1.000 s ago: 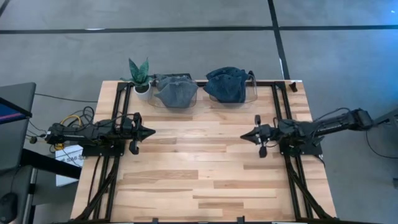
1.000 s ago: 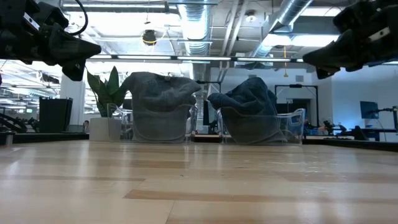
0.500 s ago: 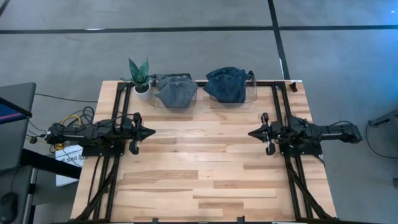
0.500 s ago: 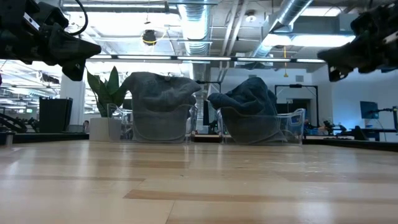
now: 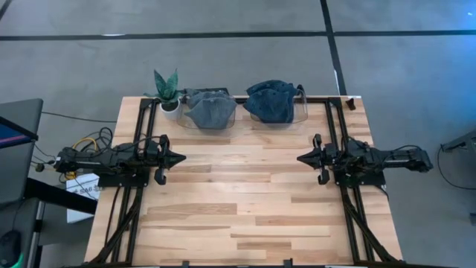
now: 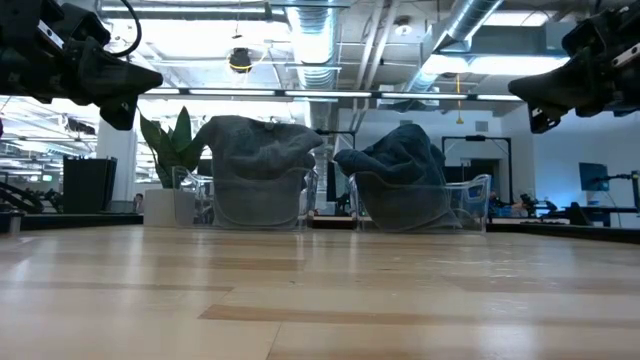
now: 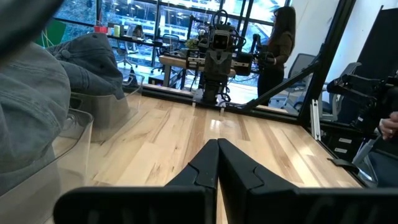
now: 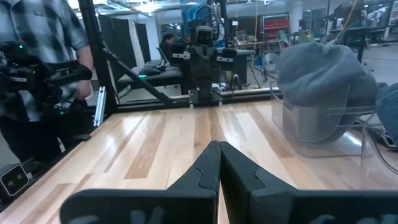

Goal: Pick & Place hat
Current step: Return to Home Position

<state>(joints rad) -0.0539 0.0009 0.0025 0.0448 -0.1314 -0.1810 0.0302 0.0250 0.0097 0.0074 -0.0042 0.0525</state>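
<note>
Two denim hats sit on clear plastic stands at the table's far edge: a grey-blue hat (image 5: 210, 109) (image 6: 255, 158) on the left stand and a darker blue hat (image 5: 272, 101) (image 6: 405, 165) on the right stand. My left gripper (image 5: 181, 158) (image 7: 217, 144) hovers shut over the table's left side, pointing toward the right. My right gripper (image 5: 300, 158) (image 8: 219, 145) hovers shut over the right side, pointing toward the left. Both are well short of the hats, nearer the table's middle depth.
A small potted plant (image 5: 168, 92) stands at the far left corner beside the grey-blue hat. Bare wood tabletop (image 5: 238, 193) lies between and in front of the arms. A person (image 8: 37, 68) sits beyond the table's left side, another person (image 7: 278, 46) stands beyond the right.
My right arm has drawn back toward the table's right edge, folding in, and its gripper has moved a little rightward. The left arm and both hats have kept still.
</note>
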